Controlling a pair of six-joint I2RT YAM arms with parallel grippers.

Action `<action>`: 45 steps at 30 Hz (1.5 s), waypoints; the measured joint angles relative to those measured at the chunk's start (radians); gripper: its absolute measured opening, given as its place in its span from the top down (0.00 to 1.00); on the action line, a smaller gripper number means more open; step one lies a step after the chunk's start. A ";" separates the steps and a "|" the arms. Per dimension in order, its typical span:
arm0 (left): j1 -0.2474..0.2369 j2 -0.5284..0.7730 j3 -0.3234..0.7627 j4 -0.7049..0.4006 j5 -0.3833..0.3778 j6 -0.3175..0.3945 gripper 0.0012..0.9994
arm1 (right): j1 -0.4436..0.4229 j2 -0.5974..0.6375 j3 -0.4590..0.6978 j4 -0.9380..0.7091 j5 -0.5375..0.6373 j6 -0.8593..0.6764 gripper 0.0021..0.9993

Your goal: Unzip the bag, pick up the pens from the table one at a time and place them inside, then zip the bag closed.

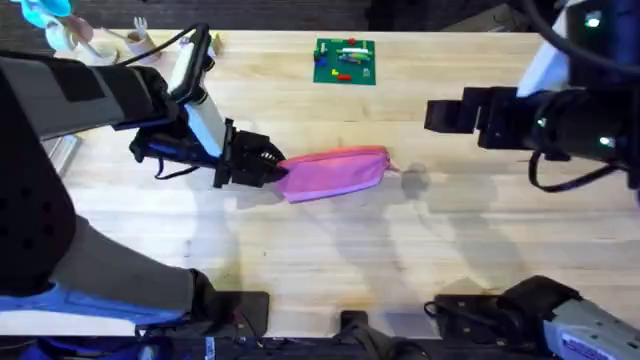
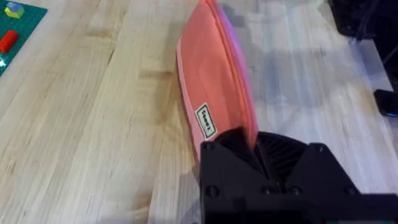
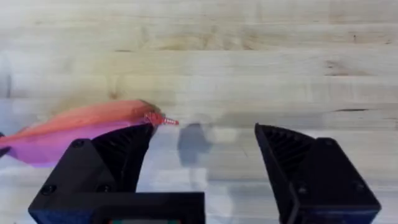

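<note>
Pink, soft and light, the bag [image 1: 335,172] lies mid-table [image 1: 330,260], its end pinched by the left gripper [image 1: 272,166], while the right gripper [image 3: 202,158], jaws spread, hovers near the zipper pull [image 3: 160,119], the likeliest hold.

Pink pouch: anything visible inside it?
No. The pink pouch lies closed on the table, so its inside is hidden. The left gripper clamps its end; no pens lie on the table.
</note>
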State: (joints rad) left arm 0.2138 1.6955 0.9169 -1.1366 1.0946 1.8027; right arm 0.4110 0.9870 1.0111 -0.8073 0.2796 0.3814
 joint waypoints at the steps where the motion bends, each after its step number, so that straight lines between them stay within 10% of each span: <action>1: 0.000 0.000 0.000 0.000 0.000 0.000 0.96 | 0.000 -0.007 0.000 -0.005 -0.003 -0.005 0.00; 9: 0.000 0.000 0.000 0.000 0.000 0.003 0.90 | 0.000 -0.014 0.000 -0.033 -0.015 -0.035 0.00; 15: 0.000 0.000 0.000 -0.010 0.016 -0.001 0.03 | 0.000 -0.014 0.000 -0.034 -0.015 -0.039 0.00; 35: 0.004 -0.012 0.140 -0.216 -0.055 -0.010 0.00 | 0.000 -0.014 0.000 -0.044 -0.109 -0.224 0.00; 45: 0.004 -0.070 0.370 -0.278 -0.221 -0.322 0.00 | 0.000 -0.014 0.000 -0.044 -0.117 -0.279 0.00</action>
State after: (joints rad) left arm 0.2176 1.6257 1.2866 -1.4145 0.8740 1.4810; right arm 0.4114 0.9733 1.0111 -0.8513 0.1631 0.1021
